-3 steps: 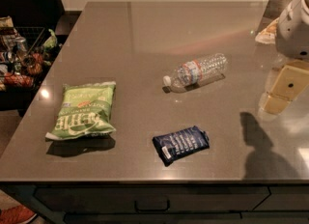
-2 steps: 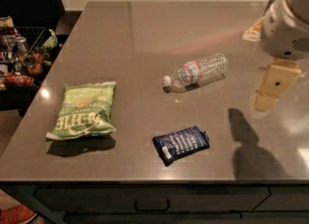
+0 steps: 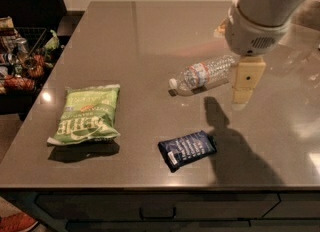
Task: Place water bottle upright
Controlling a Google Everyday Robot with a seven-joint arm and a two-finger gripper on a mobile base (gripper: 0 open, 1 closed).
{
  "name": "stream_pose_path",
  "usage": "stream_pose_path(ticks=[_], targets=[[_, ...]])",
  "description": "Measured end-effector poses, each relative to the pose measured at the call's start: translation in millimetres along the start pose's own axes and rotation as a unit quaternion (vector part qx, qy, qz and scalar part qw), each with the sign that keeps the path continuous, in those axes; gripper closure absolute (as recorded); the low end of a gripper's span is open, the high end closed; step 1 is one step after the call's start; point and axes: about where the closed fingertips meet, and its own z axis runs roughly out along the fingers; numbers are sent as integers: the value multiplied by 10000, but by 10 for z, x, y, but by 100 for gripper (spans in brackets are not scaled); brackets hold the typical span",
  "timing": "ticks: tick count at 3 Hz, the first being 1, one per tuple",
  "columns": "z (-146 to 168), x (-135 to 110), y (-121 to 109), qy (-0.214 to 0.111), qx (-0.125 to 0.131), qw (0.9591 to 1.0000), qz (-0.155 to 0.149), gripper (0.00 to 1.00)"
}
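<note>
A water bottle (image 3: 204, 74) is lying sideways in the middle of the bench (image 3: 150, 26), cap toward the left edge. The gripper (image 3: 246, 81) is hanging just beside its base; it is fully open. A glancing touch risks sending the round bottle rolling away

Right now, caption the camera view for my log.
Gripper hovers beside the water bottle lying sideways on the table, near a green chip bag and blue packet.
</note>
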Motion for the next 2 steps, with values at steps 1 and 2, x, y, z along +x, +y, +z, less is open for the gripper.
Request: stream_pose_path(ticks=[1, 2], targets=[[255, -153, -250, -111, -179, 9991, -369, 0], [543, -200, -458, -256, -420, 9971, -583, 0]])
